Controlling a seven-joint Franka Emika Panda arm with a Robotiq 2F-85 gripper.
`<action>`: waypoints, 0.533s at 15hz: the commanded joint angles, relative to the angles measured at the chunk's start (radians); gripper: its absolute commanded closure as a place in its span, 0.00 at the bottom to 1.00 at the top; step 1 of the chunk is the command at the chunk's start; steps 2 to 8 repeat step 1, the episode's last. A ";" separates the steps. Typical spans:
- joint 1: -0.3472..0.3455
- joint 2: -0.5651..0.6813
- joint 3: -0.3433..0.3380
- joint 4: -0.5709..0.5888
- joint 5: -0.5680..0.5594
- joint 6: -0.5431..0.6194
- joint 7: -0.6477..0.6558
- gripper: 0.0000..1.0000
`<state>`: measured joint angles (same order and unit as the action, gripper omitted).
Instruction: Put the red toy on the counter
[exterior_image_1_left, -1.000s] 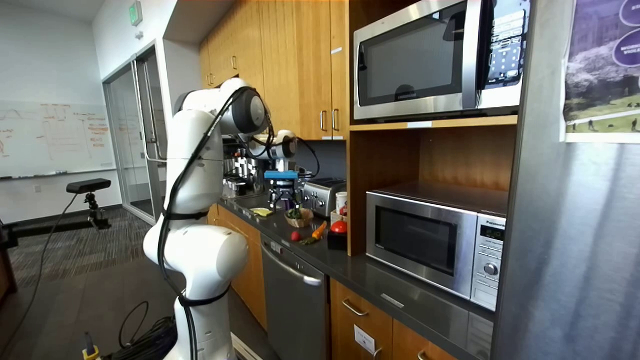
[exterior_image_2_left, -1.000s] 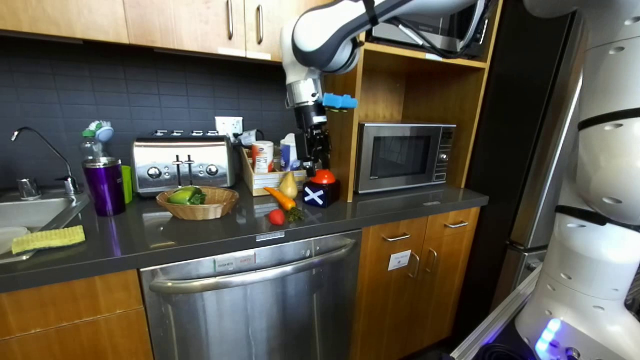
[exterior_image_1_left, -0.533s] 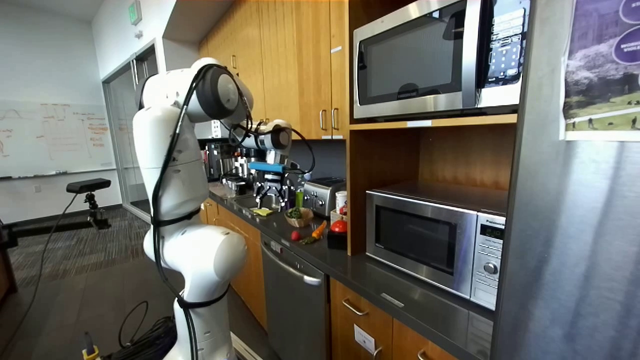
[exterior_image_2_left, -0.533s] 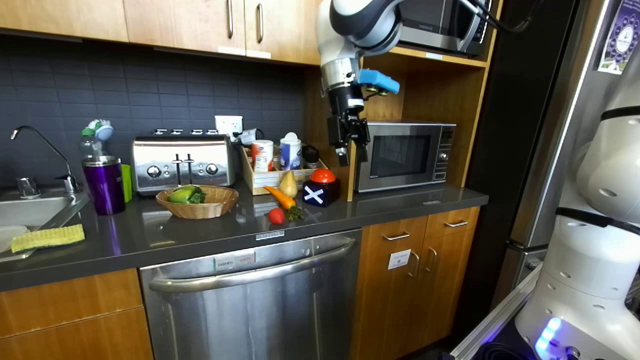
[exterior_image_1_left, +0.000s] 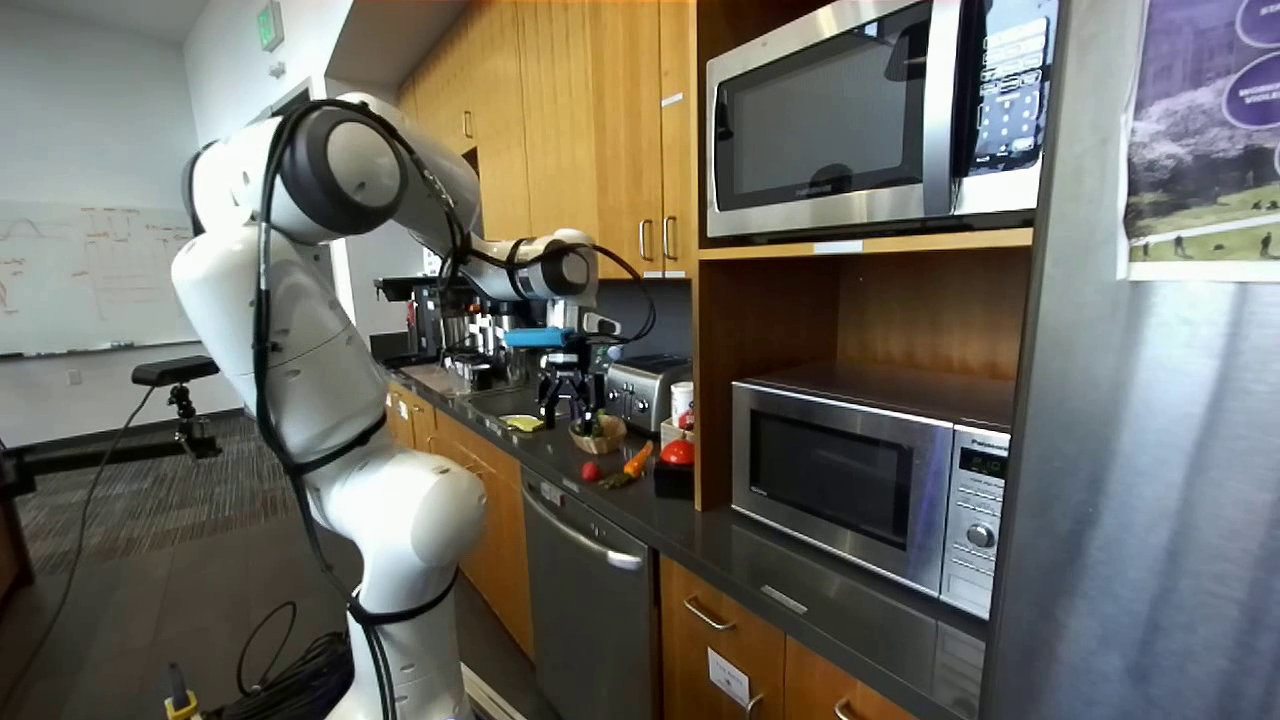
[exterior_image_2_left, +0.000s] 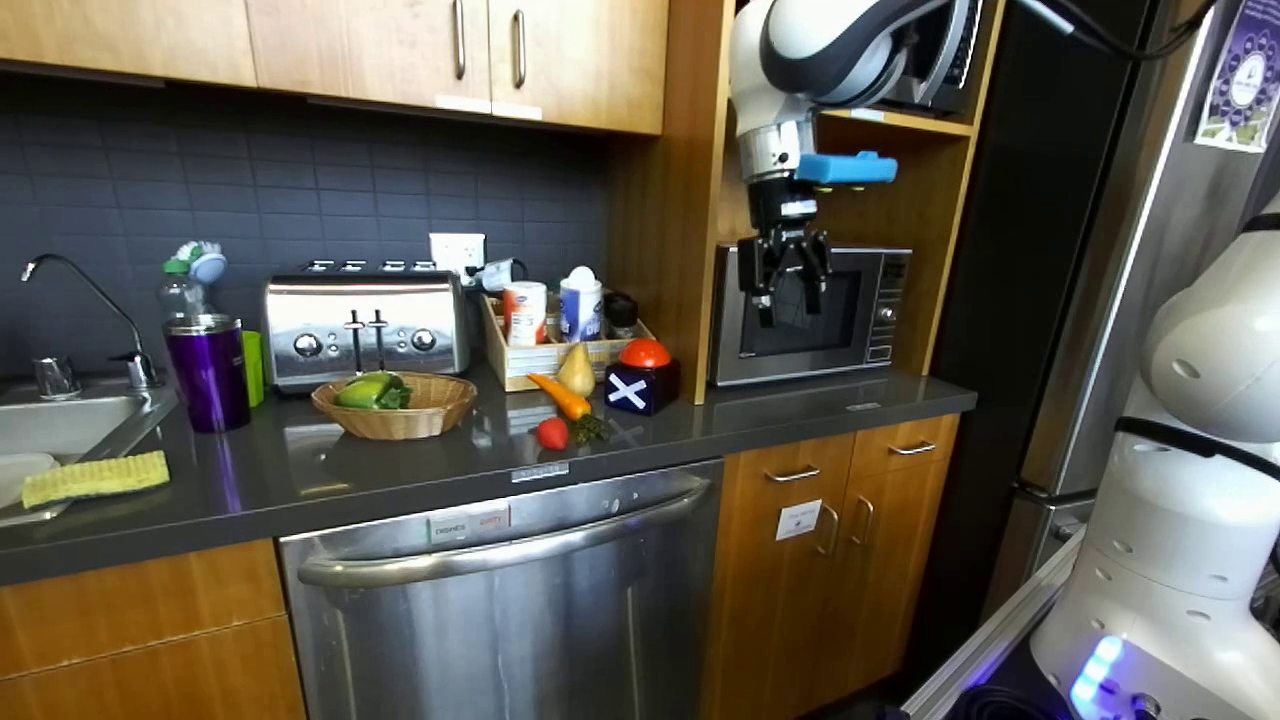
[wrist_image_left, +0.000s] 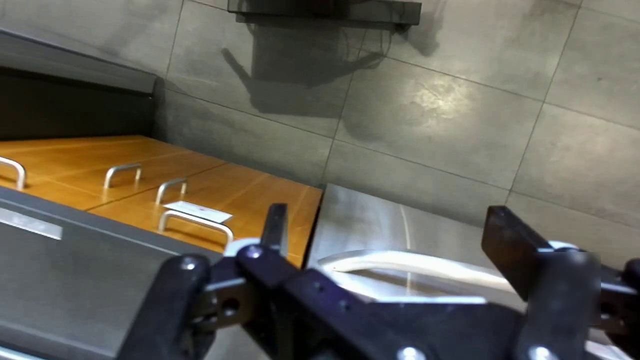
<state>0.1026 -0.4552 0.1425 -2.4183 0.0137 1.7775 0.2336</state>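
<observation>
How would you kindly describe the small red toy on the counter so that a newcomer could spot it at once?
Find the steel dishwasher and look at the dark counter above it. Near the front edge, beside the leafy end of the orange carrot, lies the small red toy. Unlike the red dome on the black box nearby, it rests directly on the counter itself.

The arm (exterior_image_1_left: 320, 340) is bent, its hand (exterior_image_2_left: 790, 306) pointing downward, fingers (wrist_image_left: 510, 250) well apart.
</observation>
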 joint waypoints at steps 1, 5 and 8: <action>-0.025 -0.033 -0.002 -0.022 -0.010 -0.001 0.020 0.00; -0.025 -0.033 -0.002 -0.022 -0.010 -0.001 0.020 0.00; -0.025 -0.033 -0.002 -0.022 -0.010 -0.001 0.020 0.00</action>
